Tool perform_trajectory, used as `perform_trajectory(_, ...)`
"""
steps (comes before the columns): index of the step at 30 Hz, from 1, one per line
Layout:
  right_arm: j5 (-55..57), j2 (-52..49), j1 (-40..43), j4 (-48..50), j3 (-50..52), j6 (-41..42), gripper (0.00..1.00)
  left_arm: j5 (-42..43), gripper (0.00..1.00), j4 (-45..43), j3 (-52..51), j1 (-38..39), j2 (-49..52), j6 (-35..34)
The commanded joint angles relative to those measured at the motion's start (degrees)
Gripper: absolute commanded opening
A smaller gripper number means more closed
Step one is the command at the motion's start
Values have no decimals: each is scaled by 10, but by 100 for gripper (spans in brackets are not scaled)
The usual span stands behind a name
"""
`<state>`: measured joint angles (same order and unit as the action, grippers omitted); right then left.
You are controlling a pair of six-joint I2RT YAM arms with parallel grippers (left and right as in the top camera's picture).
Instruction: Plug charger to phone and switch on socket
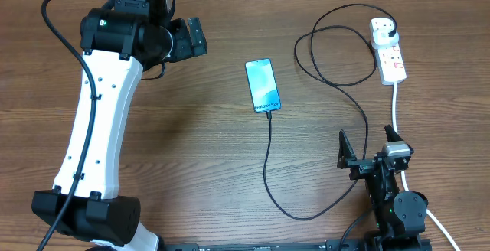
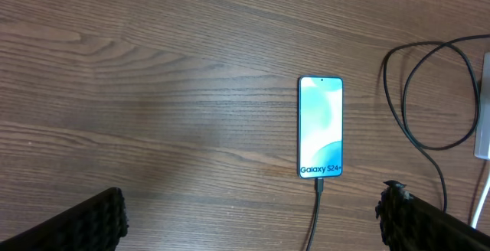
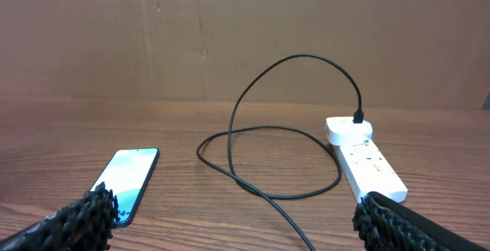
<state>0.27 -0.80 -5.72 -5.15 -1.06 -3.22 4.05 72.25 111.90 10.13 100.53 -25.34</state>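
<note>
Seen from overhead, the socket [image 1: 392,61] lies at about 12 o'clock from the right tool [image 1: 366,141], well apart from it. Its long axis runs nearly 12 to 6, with the plug end of the charger [image 1: 266,159] seated at the far end and the red switch markings nearer. The right arm is much the closer, since the left tool [image 1: 188,38] hangs far off at the socket's 9 o'clock, beyond the phone [image 1: 262,85]. Both tools have their fingers wide apart and hold nothing. The phone lies flat mid-surface, screen up, and the charger tip appears already seated in its 6 o'clock edge, so the switch looks like the step left. The wooden surface [image 1: 191,151] between right tool and socket carries the thick white lead [image 1: 395,102] and the black charging cable, with cable loops off toward 11 o'clock, which a forward reach should avoid snagging
</note>
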Motion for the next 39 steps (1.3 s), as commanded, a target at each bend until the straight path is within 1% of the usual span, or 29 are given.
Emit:
perform_trajectory(1, 1, 6, -3, 3, 6, 0, 100, 2, 100, -1, 3, 4, 0, -4)
perform_trajectory(14, 1, 6, -3, 3, 6, 0, 100, 4, 100, 4, 3, 4, 1, -4)
perform_trajectory(19, 1, 6, -3, 3, 6, 0, 100, -16, 100, 35, 3, 4, -17, -4)
perform_trajectory(29, 1, 6, -3, 3, 6, 0, 100, -17, 99, 94, 3, 4, -50, -4)
perform_trajectory(35, 1, 6, -3, 3, 6, 0, 100, -17, 100, 83, -10, 4, -61, -4)
perform_trajectory(39, 1, 6, -3, 3, 6, 0, 100, -17, 100, 63, -52, 4, -78, -4)
